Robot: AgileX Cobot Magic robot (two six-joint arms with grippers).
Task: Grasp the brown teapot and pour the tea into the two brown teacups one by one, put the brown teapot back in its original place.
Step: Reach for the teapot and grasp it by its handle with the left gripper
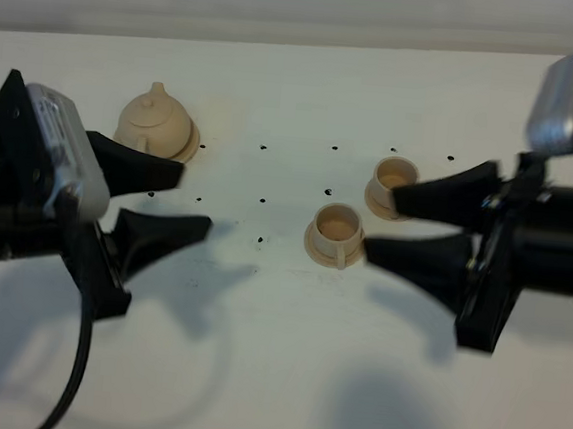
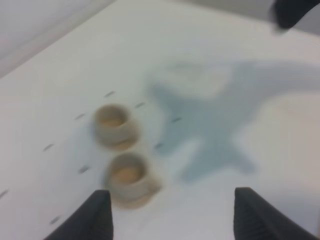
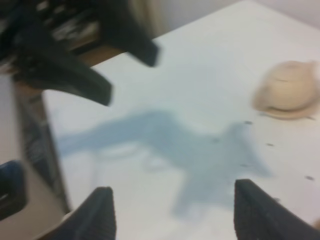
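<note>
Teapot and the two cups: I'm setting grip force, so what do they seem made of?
The round pale beige teapot with knobbed lid: probably matte ceramic, its surface even with no bright glints, though moulded plastic can't be ruled out. The two small pale beige cylindrical cups, nearer and farther: same matte look, thick rims, likely the same material.

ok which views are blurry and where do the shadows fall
Exterior high: fairly sharp, soft arm shadows on the table. Left wrist: blurred, nearer teacup and farther teacup smeared, grey shadow beside them. Right wrist: blurred too, teapot soft, shadow mid-table.
</note>
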